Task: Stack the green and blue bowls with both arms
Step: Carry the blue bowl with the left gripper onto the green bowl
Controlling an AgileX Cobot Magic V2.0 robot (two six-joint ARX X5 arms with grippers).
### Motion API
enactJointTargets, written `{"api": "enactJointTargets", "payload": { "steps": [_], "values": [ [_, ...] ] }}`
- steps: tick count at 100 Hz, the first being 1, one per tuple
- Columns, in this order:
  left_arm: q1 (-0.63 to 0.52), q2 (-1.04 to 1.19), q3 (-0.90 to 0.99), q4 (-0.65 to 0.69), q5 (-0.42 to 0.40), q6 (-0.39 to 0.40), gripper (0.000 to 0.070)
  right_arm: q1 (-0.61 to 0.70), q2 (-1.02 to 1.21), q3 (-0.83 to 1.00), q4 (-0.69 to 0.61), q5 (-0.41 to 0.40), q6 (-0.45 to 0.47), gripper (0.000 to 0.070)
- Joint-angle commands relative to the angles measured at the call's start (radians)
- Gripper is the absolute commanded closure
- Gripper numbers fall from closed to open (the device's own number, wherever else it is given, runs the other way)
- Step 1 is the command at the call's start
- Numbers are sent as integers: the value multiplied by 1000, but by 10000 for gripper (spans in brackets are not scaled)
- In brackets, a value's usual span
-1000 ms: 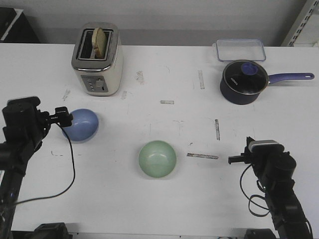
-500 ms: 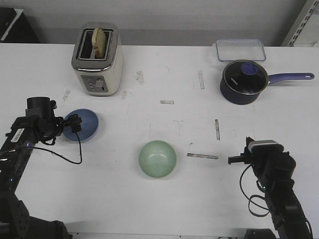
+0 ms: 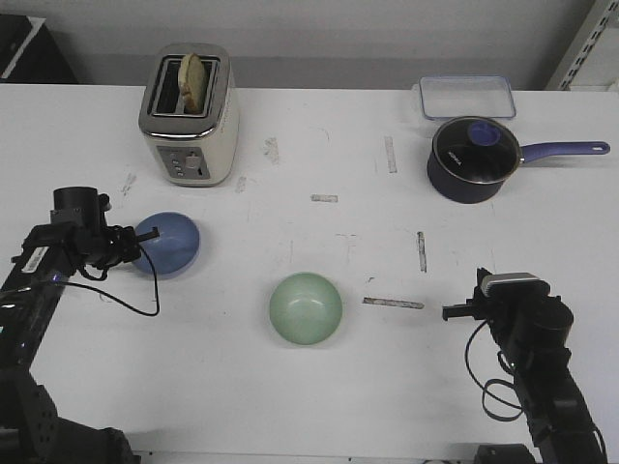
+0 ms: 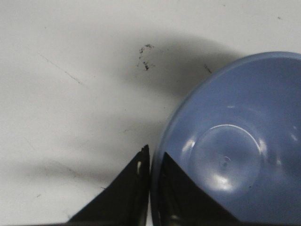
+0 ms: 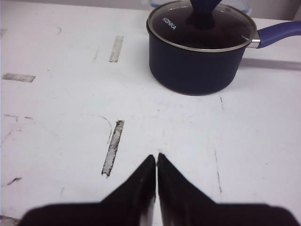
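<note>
Two bowls on the white table (image 3: pixel 319 406), well apart and unstacked, one pinched at its rim by my left gripper (image 3: pixel 138 244).

Item one, blue bowl (image 3: pixel 170 243): left part of the table, in front of the toaster (image 3: pixel 190 117); my left gripper (image 4: pixel 151 172) is clamped on its near-left rim, one finger (image 4: pixel 129 188) outside the wall and the other inside, the bowl (image 4: pixel 235 141) tilted. Item two, green bowl (image 3: pixel 306 306): upright near the table's centre, nothing touching it. My right gripper (image 3: pixel 449 311) sits low at the right, apart from both bowls, its tips (image 5: pixel 156 162) pressed together on nothing. Beyond it: dark saucepan (image 3: pixel 474 158) with glass lid, and a clear lidded container (image 3: pixel 466 96) just behind the pan. Toast stands in the toaster slot.
</note>
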Motion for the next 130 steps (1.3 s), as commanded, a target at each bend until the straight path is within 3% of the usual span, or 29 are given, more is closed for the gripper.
{"api": "enactJointTargets", "payload": {
  "steps": [1, 21, 42, 76, 93, 130],
  "values": [
    [2, 2, 47, -5, 3, -3, 700, 2, 4, 8, 5, 0, -5, 700],
    [-32, -43, 174, -60, 10, -3, 700, 2, 4, 8, 5, 0, -5, 700],
    [-133, -136, 282, -93, 114, -4, 700, 2, 4, 8, 2, 0, -5, 700],
    [-499, -192, 290, -199, 115, 13, 700, 2, 4, 8, 2, 0, -5, 700],
    [-665, -154, 289, -245, 97, 135, 700, 2, 4, 8, 2, 0, -5, 700],
    [-771, 22, 289, -247, 78, 160, 700, 2, 4, 8, 2, 0, -5, 700]
  ]
}}
